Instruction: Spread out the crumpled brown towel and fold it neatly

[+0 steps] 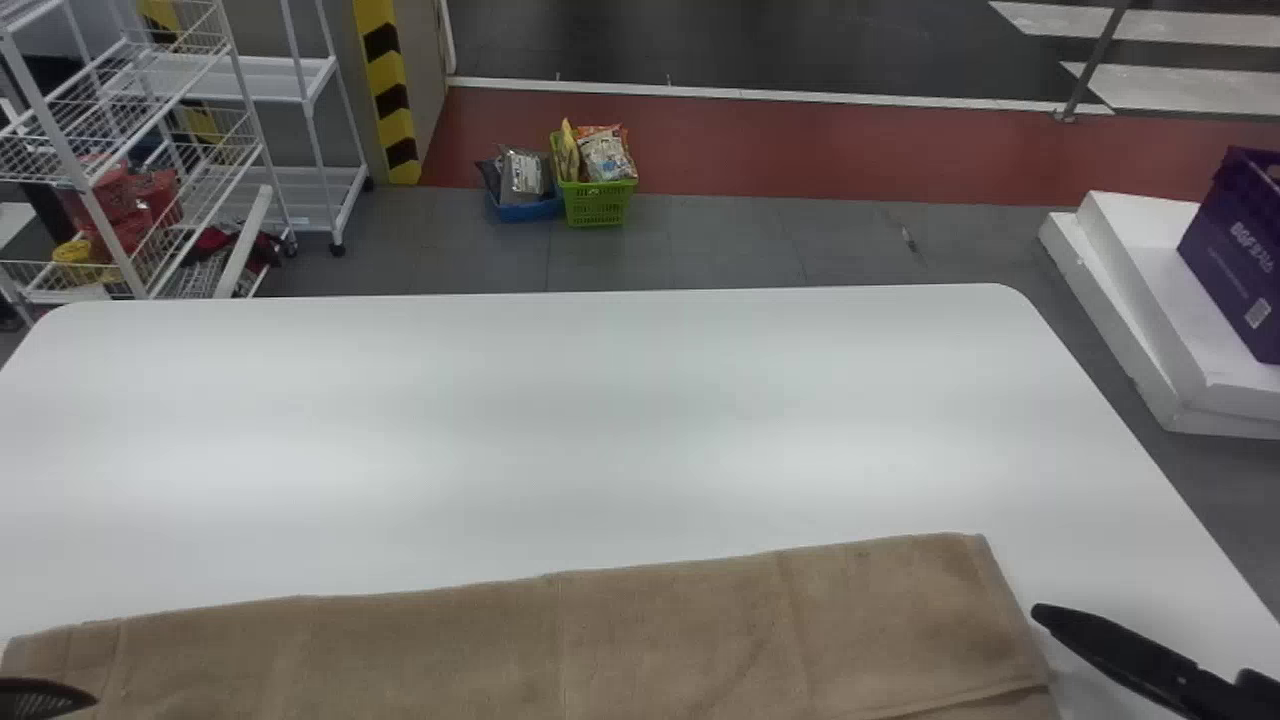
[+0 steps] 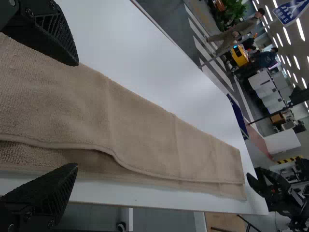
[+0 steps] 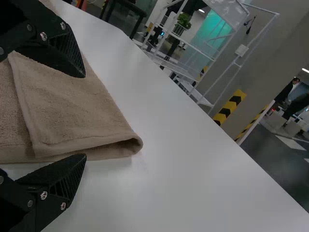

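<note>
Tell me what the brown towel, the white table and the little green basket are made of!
The brown towel looks like soft, dull cloth, maybe cotton: its surface is fuzzy and bumpy. The white table has a smooth, slightly shiny top with soft glows, perhaps laminate. The green basket is probably plastic: bright, with little holes.

The towel lies across the near part of the tabletop; beyond, two baskets stand on the floor, between a rack, left, and a crate on slabs, right.
</note>
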Controlling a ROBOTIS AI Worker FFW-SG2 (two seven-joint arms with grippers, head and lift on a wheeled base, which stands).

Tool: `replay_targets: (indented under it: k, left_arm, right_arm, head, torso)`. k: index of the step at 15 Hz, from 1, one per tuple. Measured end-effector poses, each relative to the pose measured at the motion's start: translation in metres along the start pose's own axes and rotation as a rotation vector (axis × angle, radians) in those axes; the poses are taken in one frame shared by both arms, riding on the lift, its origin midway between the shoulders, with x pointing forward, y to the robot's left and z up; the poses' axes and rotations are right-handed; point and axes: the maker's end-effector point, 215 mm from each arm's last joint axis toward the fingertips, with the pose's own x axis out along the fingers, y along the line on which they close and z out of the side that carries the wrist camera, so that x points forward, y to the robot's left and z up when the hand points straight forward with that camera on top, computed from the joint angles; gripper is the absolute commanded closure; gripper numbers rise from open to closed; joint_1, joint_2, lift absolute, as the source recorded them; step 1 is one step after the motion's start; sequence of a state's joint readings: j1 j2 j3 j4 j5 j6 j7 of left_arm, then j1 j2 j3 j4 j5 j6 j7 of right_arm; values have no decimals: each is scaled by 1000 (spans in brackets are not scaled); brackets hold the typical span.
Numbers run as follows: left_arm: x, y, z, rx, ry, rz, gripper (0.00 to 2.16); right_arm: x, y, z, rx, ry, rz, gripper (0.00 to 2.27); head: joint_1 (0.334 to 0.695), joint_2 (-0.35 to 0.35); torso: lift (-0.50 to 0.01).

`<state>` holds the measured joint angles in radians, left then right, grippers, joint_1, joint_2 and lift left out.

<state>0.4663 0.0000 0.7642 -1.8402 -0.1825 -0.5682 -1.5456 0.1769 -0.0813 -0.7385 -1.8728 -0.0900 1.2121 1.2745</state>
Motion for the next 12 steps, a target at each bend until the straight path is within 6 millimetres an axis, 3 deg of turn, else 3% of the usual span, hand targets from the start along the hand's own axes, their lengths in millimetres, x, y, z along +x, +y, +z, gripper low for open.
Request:
replay_targets:
  k: [4,12]
  left_arm:
    - [-1,0,-1,-2,1,3,70]
    - [-1,1,-2,-5,1,6,70]
  right_arm:
    - [4,-1,-1,-3,19,-17,407]
    - [1,-6,2,-6,29,-46,407]
  head:
    - [695,-50]
    - [695,-57]
  torso:
    - [-128]
    - [-128]
